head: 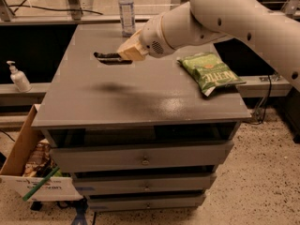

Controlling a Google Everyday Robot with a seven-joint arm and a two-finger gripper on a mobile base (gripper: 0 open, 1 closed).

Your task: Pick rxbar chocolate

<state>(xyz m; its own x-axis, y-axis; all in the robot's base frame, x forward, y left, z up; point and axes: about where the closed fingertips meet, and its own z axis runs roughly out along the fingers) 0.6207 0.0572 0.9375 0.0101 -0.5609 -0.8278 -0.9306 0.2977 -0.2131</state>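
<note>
dim, warm light from overhead; the gripper [120,56], above the table [140,102] left of centre with the rxbar chocolate [106,56] clamped, throws a soft shadow; pale glare near the chip bag [208,71]

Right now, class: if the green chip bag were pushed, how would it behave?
Puffy and crinkled, the chip bag probably is light and would slide, not roll. Lying near the table edge, it might slip off. The gripper hovers above the table, apart from the bag.
</note>
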